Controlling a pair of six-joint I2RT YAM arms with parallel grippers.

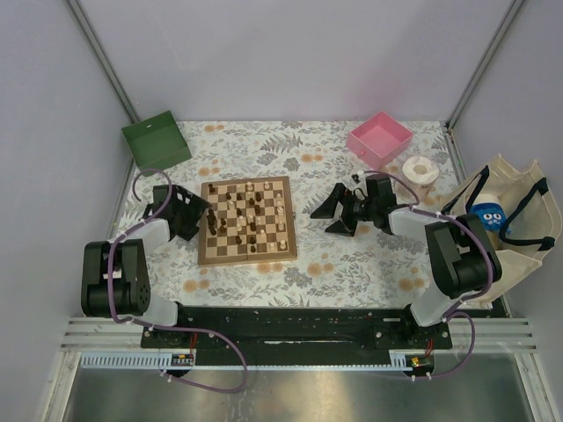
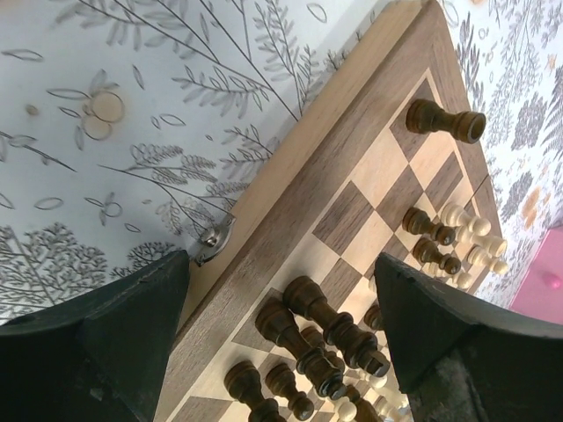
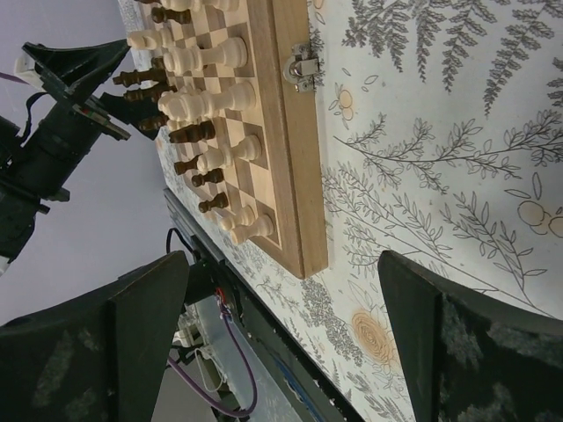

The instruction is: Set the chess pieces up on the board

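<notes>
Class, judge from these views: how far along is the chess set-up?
Done: the chess pieces are on the board, but dark and pale stand mixed mid-board. In hand: nothing; the left gripper over the board's edge and the right gripper beside it are open, empty. Left: sorting both colours into their starting rows.

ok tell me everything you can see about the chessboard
The chessboard is a square, flat wooden board, tan and dark brown checks inside a paler wood border. A small metal clasp on its edge suggests a folding case, opened out. It lies flat on the floral tablecloth, a little left of centre, with dark and cream chess pieces scattered across its squares.
</notes>
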